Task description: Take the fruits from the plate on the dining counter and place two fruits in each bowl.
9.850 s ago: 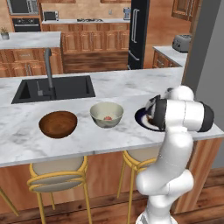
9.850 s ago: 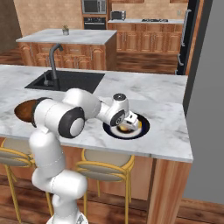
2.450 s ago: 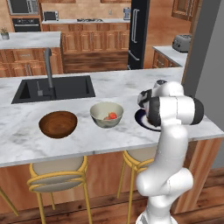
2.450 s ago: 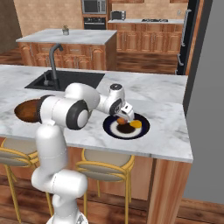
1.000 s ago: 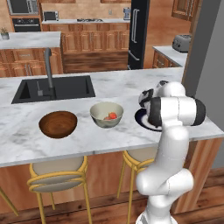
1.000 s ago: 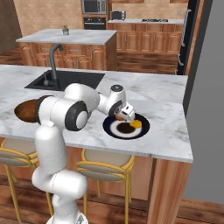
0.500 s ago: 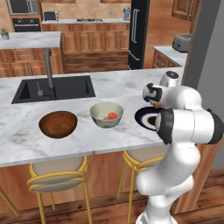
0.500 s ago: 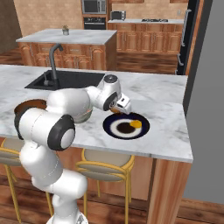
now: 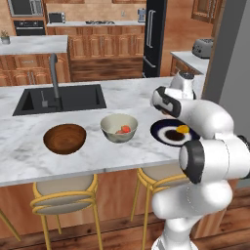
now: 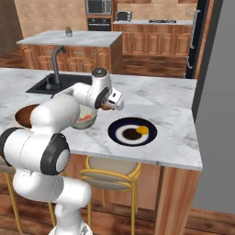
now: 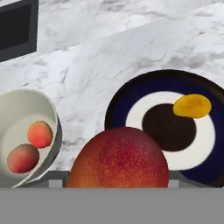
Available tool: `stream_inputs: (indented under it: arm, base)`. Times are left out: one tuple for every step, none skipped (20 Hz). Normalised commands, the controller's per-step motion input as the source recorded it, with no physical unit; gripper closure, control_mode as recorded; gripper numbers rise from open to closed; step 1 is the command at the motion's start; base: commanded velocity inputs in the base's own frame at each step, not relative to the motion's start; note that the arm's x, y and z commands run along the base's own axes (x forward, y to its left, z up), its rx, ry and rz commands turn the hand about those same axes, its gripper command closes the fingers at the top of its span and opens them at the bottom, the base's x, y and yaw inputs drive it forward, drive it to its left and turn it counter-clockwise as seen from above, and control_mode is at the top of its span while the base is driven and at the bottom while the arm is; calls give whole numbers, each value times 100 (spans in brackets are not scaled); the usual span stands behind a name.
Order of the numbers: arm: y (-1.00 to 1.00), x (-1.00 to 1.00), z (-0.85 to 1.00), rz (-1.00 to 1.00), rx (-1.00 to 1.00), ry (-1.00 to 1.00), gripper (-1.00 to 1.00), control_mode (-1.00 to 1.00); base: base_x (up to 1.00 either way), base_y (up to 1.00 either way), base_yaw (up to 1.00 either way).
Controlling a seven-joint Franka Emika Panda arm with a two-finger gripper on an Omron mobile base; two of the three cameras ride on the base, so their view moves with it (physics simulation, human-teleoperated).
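On the marble dining counter (image 9: pixel 122 156), the gripper (image 10: pixel 109 102), now lifted off the plate (image 11: pixel 131 98), clenches a red fruit (image 11: pixel 118 157); cream bowl (image 11: pixel 41 103) beside already holds two, so this goes to the wooden bowl (image 9: pixel 64 138), yellow fruit (image 11: pixel 191 106) left behind

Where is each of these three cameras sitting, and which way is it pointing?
Left base view: behind the arm's left, looking down over the dining counter; arm at lower right.
Right base view: behind its right, same counter; arm at lower left.
Hand view: on the hand, looking along the gripper past a held reddish fruit.
All three share the plate with the yellow fruit and the cream bowl.
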Motion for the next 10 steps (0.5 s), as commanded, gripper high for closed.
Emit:
stream_inputs:
  arm:
    - [66, -8, 40, 17, 0, -3, 100, -100]
    - [67, 0, 29, 18, 0, -2, 100, -100]
    - [73, 0, 18, 20, 0, 0, 100, -100]
    - [79, 0, 8, 22, 0, 0, 100, -100]
    - [91, 3, 0, 24, 0, 0, 100, -100]
    - [96, 2, 0, 25, 0, 0, 100, -100]
    - [100, 0, 0, 26, 0, 0, 100, -100]
    - [100, 0, 0, 26, 0, 0, 100, -100]
    - [100, 0, 0, 25, 0, 0, 100, -100]
    - [100, -1, 2, 20, 0, 0, 100, -100]
  base:
    - [0, 0, 0]
    - [0, 0, 0]
    - [0, 0, 0]
    - [0, 0, 0]
    - [0, 0, 0]
    - [0, 0, 0]
    - [0, 0, 0]
    - [0, 0, 0]
    - [0, 0, 0]
    - [0, 0, 0]
